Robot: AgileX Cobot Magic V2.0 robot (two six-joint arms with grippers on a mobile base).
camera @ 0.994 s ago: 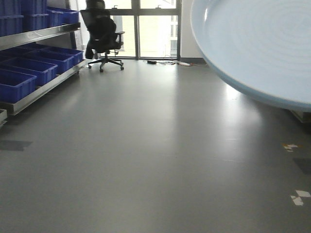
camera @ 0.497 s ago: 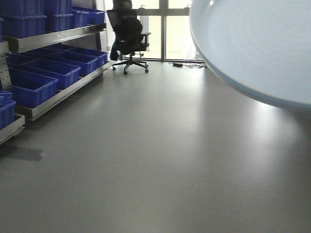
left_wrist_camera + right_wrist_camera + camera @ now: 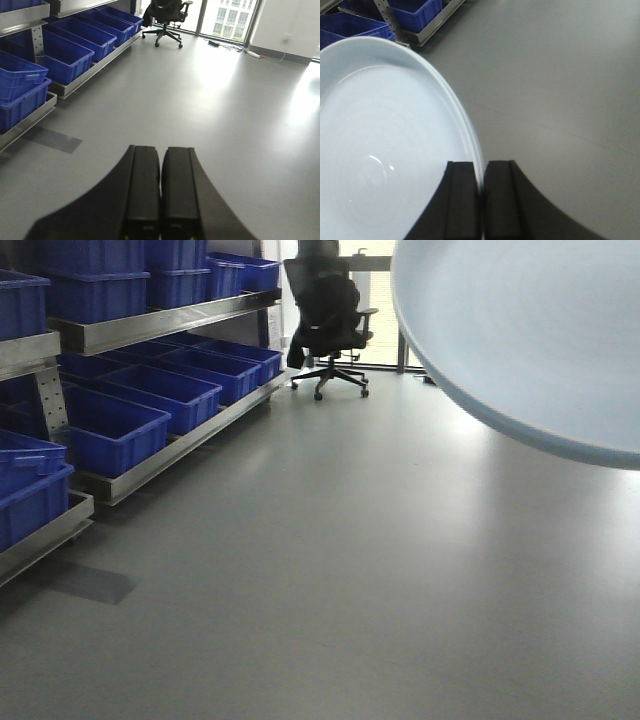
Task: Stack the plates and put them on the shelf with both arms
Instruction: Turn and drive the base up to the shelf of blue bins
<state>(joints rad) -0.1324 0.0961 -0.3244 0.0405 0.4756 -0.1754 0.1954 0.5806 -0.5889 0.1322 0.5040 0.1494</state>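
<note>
One broad grey floor (image 3: 330, 570) fills most of every view, glossy and streaked with window light. Along its left edge runs a long metal shelf (image 3: 170, 322) in tiers. Its levels are packed with blue bins (image 3: 110, 435) from the near end to the far end. Just past the far end of the shelf stands a black office chair (image 3: 330, 325) on its wheeled base, close to the windows.

Well to the right of the shelf and clear of the floor, a pale blue-white plate (image 3: 540, 330) is carried in the air, tilted so its inner face faces the front camera. In the right wrist view its rim passes between the black jaws of the right gripper (image 3: 482, 172), which are clamped on that edge, and the glossy inner face of the plate (image 3: 385, 150) spreads to the left. Only one rim is plain to see; whether a second plate nests with it cannot be told.

Beside the shelf's near end, the left gripper (image 3: 160, 150) hangs over bare floor, jaws pressed together on nothing.
</note>
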